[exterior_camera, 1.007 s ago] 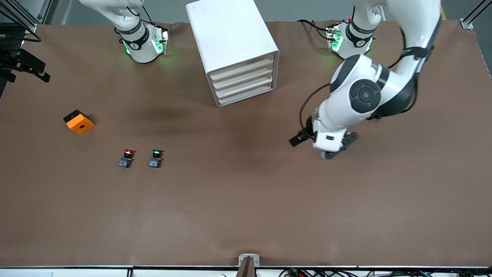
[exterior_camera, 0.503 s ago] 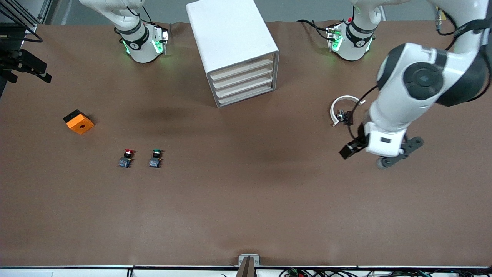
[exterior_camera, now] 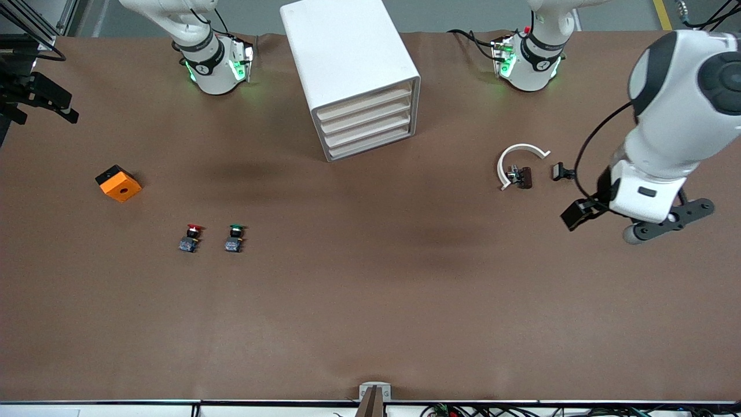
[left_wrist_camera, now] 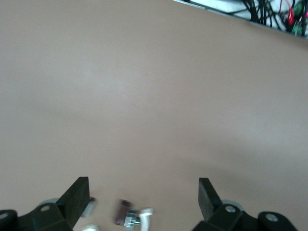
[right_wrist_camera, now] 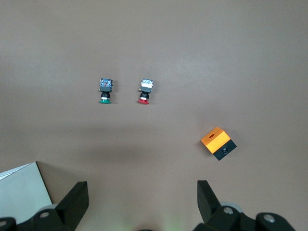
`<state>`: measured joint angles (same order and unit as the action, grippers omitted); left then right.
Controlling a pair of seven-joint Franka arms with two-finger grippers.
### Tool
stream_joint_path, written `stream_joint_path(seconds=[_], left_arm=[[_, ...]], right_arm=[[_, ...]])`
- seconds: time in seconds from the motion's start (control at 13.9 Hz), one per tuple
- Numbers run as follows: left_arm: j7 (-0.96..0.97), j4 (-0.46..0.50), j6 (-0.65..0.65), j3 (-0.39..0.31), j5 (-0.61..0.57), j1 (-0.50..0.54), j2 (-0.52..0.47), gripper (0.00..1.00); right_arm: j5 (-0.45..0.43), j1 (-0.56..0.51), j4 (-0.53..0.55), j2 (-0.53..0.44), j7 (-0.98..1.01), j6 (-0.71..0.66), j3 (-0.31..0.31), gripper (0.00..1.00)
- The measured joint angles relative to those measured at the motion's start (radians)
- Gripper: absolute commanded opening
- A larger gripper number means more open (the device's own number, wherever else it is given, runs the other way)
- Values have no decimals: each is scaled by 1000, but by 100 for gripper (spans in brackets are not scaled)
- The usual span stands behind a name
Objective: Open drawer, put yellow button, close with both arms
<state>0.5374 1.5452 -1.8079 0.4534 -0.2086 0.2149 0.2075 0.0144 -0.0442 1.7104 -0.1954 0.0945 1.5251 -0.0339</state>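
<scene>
Left arm (exterior_camera: pixel 671 116) swung steadily away from the cabinet toward its own end of the table. Left gripper (left_wrist_camera: pixel 143 197), fingers spread, now over bare brown table (exterior_camera: pixel 370 301) near that end. Uncovered by the move: a white curved clip (exterior_camera: pixel 517 160) with a small dark part (exterior_camera: pixel 524 177), then another small black piece (exterior_camera: pixel 560 171) beside it.

A cabinet (exterior_camera: pixel 350 75) stands between the two arm bases, its four drawers stacked and shut, the top drawer (exterior_camera: pixel 365 105) highest. Toward the right arm's end lies a box (exterior_camera: pixel 118 183); nearer the front camera than it, two buttons (exterior_camera: pixel 190 238) (exterior_camera: pixel 234 238) sit side by side, apart. Toward the left arm's end lie a curved clip (exterior_camera: pixel 517 162) and a small part (exterior_camera: pixel 561 171) beside it. The left gripper (left_wrist_camera: pixel 143 198) hangs open above the table near them; the right gripper (right_wrist_camera: pixel 142 198), also open, hangs high over the table.
</scene>
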Motion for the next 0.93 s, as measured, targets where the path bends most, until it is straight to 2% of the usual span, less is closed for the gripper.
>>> stream_joint_path(seconds=[0.36,0.58,0.93], left_arm=[[-129,-41,134,-18,9,72,-56,100],[-206,-41,180,-134,51,30,-126,100],[-322,-20,271,-314,118,-114,-207,100]], right_arm=[[0,0,-9,-5,10,2,-4,100],[0,-1,-12,-5,11,2,-5,100],[-1,-1,-13,-5,12,1,-5,100]])
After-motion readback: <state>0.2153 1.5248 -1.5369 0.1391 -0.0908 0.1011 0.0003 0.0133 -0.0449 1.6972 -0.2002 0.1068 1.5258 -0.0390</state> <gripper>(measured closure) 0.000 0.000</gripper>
